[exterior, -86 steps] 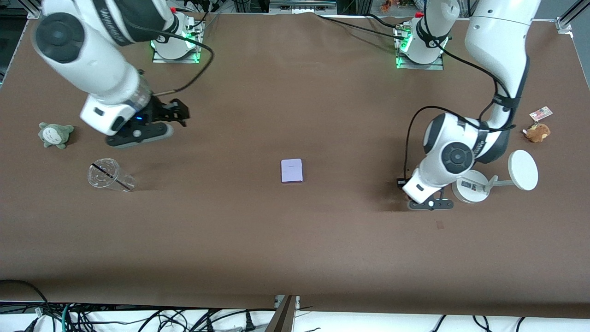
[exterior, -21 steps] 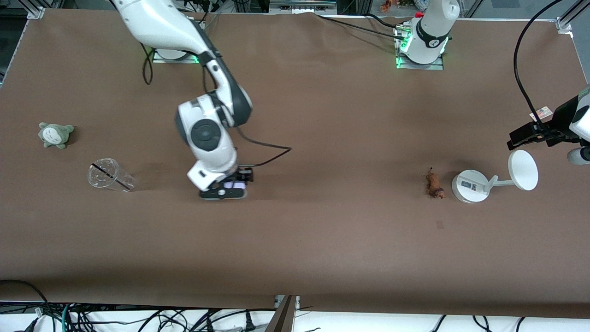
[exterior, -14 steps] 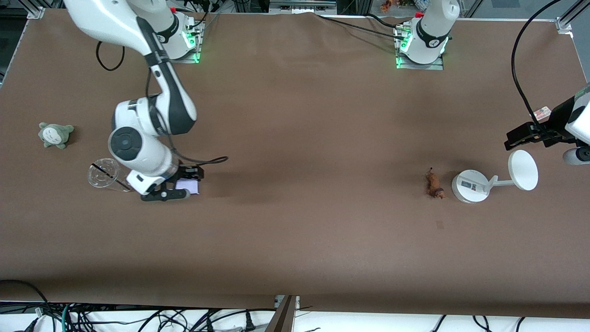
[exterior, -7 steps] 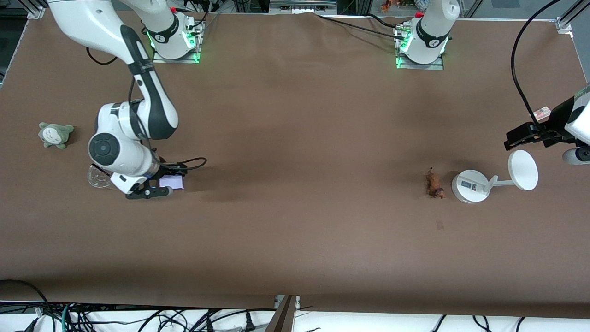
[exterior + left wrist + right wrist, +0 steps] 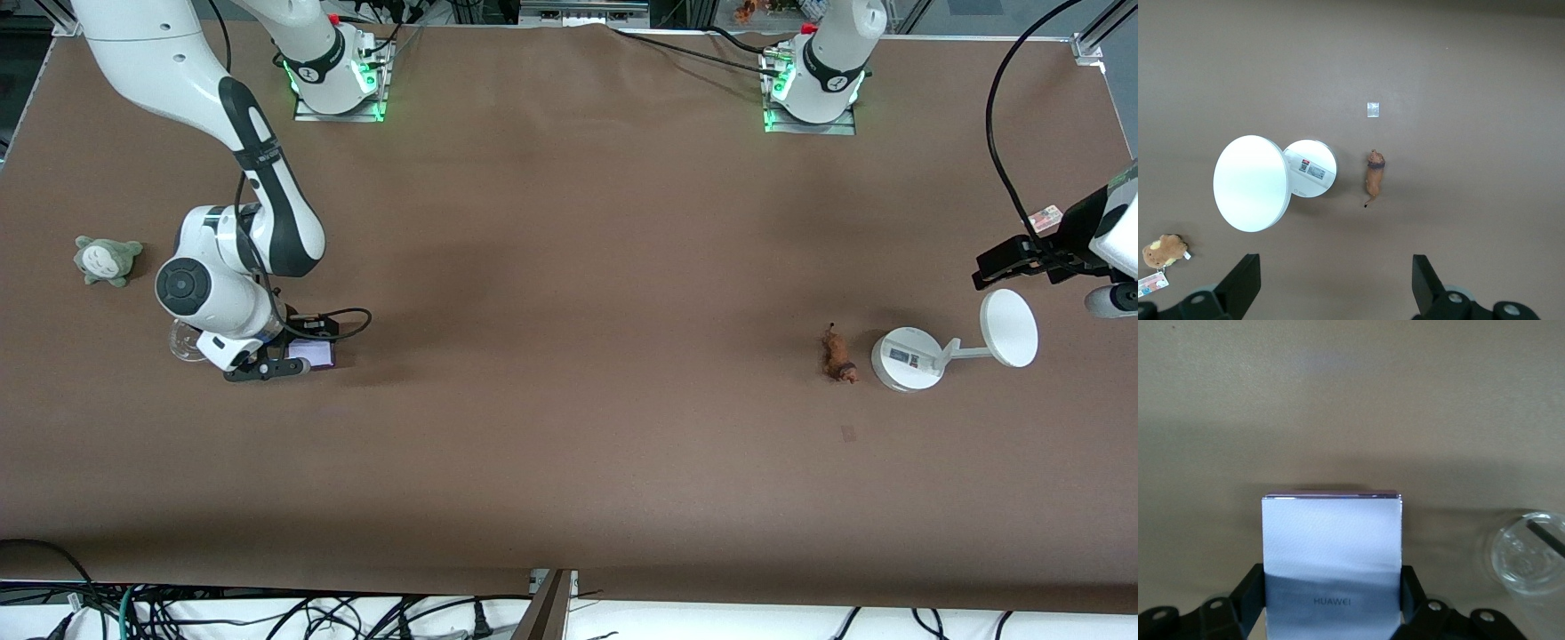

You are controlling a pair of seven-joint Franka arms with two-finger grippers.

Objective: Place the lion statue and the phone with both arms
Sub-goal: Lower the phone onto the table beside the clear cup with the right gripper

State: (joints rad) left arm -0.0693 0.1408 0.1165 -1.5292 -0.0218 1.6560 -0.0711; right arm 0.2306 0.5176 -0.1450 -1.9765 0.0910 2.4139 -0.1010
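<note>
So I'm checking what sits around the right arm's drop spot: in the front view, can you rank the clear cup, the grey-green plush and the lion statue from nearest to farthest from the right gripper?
The right gripper is shut on the phone.
1. Clear cup, beside it, partly hidden by the arm.
2. Grey-green plush, at the right arm's end, farther from the camera.
3. Lion statue, toward the left arm's end, beside the white stand.

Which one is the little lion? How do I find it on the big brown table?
Find the white round-based stand toward the left arm's end of the table. Right beside its base lies the lion statue, tiny, long and orange-brown with a thin tail. The brown plush is rounder and fluffier.
</note>
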